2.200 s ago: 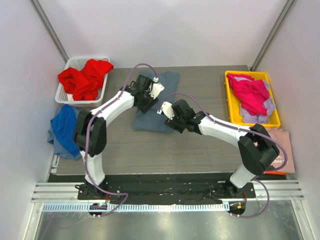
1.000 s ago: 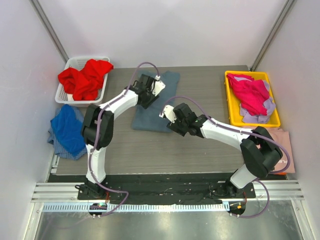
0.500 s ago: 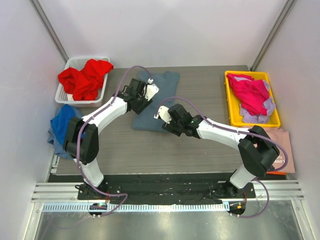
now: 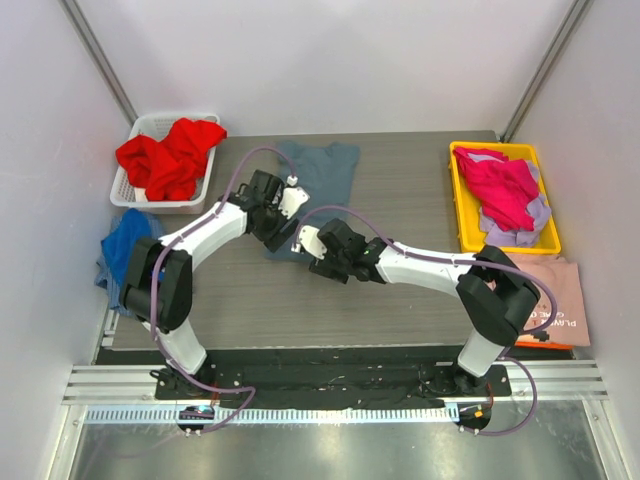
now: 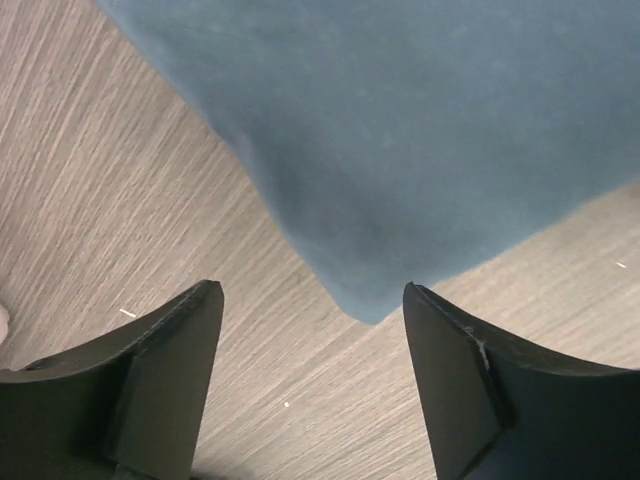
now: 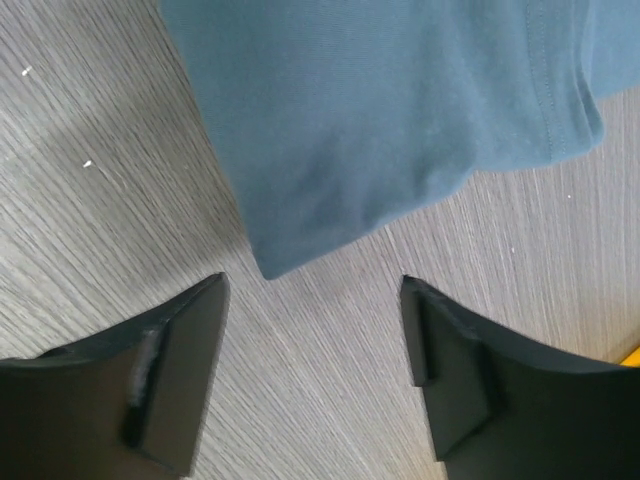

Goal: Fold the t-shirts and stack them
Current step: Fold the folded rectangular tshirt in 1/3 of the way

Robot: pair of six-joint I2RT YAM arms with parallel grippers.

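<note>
Standing inside a booth with plain white walls point(image 4: 330, 60) and slanted metal posts point(image 4: 95, 55) at the back corners, the table point(image 4: 420, 290) has a grey surface with fine wood grain. A black plate point(image 4: 330, 360) and an aluminium rail point(image 4: 330, 385) run along its near edge, where both arm bases are fixed.

At the far left corner a white basket point(image 4: 128, 192) holds a crumpled red t-shirt point(image 4: 170, 155). Nearer, the royal blue t-shirt point(image 4: 120, 255) lies bunched at the left edge of the table, partly over the edge and partly hidden behind the elbow of the left arm.

In the far middle the slate blue-grey t-shirt point(image 4: 325, 170) lies on the table. From above, its near part is covered by the two wrists. The left gripper point(image 5: 310, 295) has its fingers apart with nothing between them; a folded corner of this shirt lies just ahead of the tips, with bare table below. The right gripper point(image 6: 312, 285) also stands with its jaws spread and empty, and another corner of the shirt, with a stitched hem beside it, lies just in front.

At the far right a yellow tray point(image 4: 455, 200) carries the magenta t-shirt point(image 4: 500, 185) on top of a pale lilac cloth point(image 4: 535, 220). Near the right edge the pale pink t-shirt point(image 4: 568, 285) lies flat. It bears a pale line of print, but the letters are too small to read. An orange edge point(image 4: 550, 345) shows under it; I cannot tell what it belongs to.
</note>
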